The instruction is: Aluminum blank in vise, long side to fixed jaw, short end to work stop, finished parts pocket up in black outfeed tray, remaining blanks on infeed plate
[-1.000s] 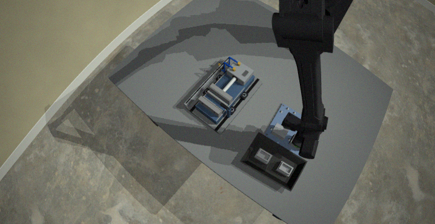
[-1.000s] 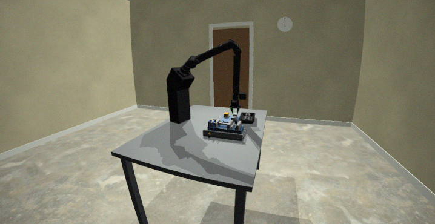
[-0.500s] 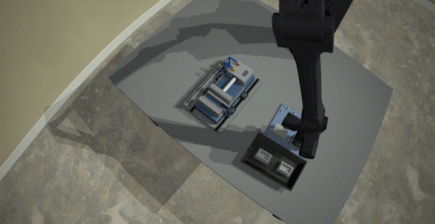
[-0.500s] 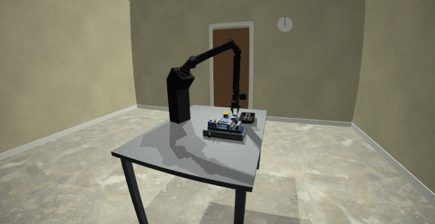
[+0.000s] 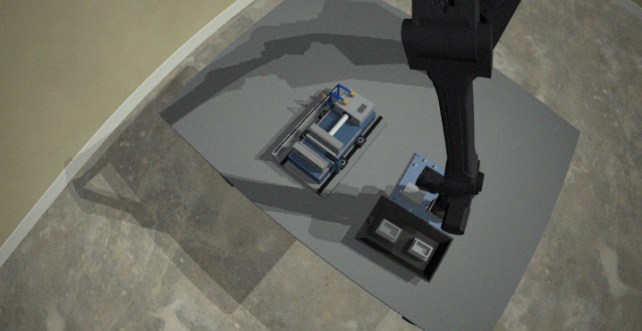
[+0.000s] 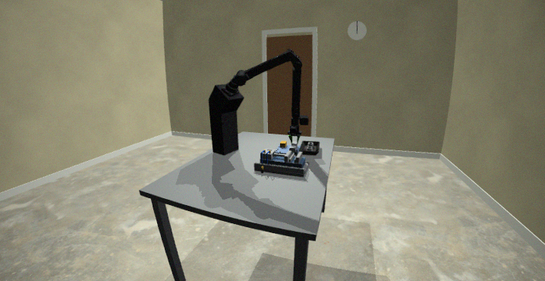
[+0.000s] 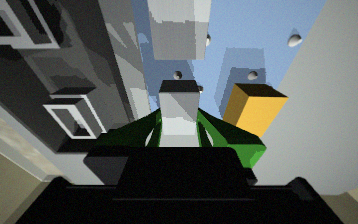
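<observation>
My gripper (image 7: 179, 112) has green fingers shut on a plain gray aluminum blank (image 7: 179, 112), low over the blue infeed plate (image 7: 260, 30) near its tray-side edge. I cannot tell whether the blank touches the plate. A yellow brass blank (image 7: 254, 115) stands on the plate just to the right of it. A second gray blank (image 7: 179, 30) lies farther along the plate and also shows in the top view (image 5: 410, 190). The black outfeed tray (image 5: 403, 236) holds two finished parts (image 5: 388, 230) (image 5: 420, 249), pocket up. The vise (image 5: 327, 138) stands open at the middle of the mat.
Short pins (image 7: 252, 75) stick up from the plate around the blanks. The tray wall (image 7: 115, 75) rises right beside the plate. The arm (image 5: 458, 117) hides my gripper and part of the plate in the top view. Blue hoses (image 5: 339, 93) stand at the vise's far end.
</observation>
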{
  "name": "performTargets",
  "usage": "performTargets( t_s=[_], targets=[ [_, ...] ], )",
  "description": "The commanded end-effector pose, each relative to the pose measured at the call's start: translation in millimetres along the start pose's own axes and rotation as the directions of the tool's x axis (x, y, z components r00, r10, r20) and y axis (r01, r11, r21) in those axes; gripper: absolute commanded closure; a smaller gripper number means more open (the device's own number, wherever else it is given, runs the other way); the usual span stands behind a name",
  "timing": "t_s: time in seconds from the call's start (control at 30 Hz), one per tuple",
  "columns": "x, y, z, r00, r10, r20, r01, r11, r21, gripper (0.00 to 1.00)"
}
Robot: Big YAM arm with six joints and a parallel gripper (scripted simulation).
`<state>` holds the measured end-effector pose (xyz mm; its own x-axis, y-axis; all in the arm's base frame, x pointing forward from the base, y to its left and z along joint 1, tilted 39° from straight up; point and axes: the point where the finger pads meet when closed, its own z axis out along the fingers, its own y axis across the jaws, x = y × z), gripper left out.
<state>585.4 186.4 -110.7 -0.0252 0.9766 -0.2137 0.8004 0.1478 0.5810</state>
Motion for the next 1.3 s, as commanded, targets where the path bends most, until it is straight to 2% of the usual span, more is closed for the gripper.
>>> performTargets(
  t_s=[0.0, 0.77, 1.27],
  targets=[
    [-11, 10, -5.2, 1.000, 0.017, 0.008, -0.017, 1.000, -0.010, 1.00],
    [4, 7, -40.0, 1.000, 0.004, -0.006, -0.004, 1.000, -0.012, 1.00],
    [5, 6, -75.7, 1.000, 0.003, -0.007, -0.003, 1.000, -0.012, 1.00]
  ],
)
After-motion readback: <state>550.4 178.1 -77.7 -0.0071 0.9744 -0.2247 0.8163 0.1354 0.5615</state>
